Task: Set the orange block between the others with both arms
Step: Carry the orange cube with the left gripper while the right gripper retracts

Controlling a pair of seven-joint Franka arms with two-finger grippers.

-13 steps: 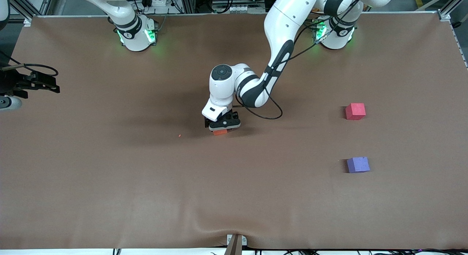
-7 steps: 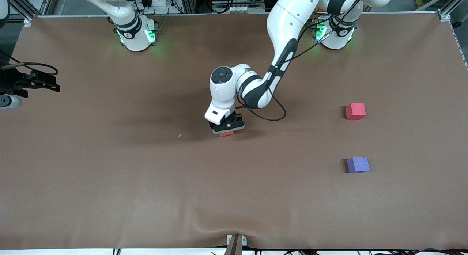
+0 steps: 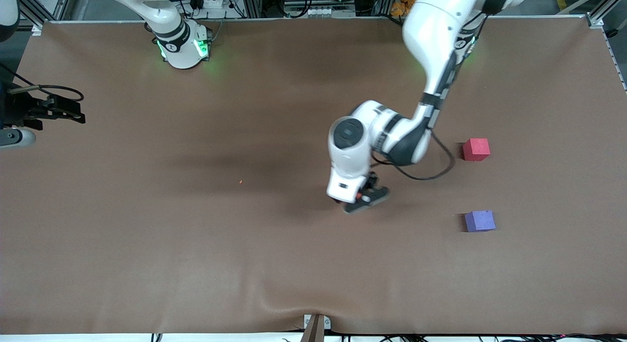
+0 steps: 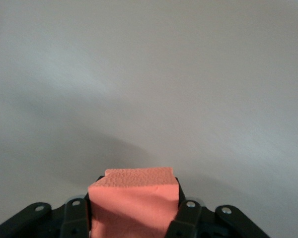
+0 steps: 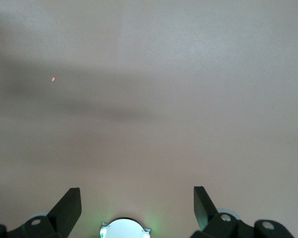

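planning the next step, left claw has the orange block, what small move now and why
Probably carry it on toward the gap between the red block and purple block. The left claw is shut on the orange block, short of them; the right claw waits open.

Orange block (image 4: 134, 198), red-pink cube (image 3: 476, 149), purple-blue cube (image 3: 479, 221), brown table (image 3: 147, 234)

The left gripper (image 3: 366, 201) has clamped the orange block (image 4: 134, 204); lifted it; carried it toward the red and purple cubes.

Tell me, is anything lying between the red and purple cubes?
No. In the front view, only bare table lies between the red cube and the purple cube.
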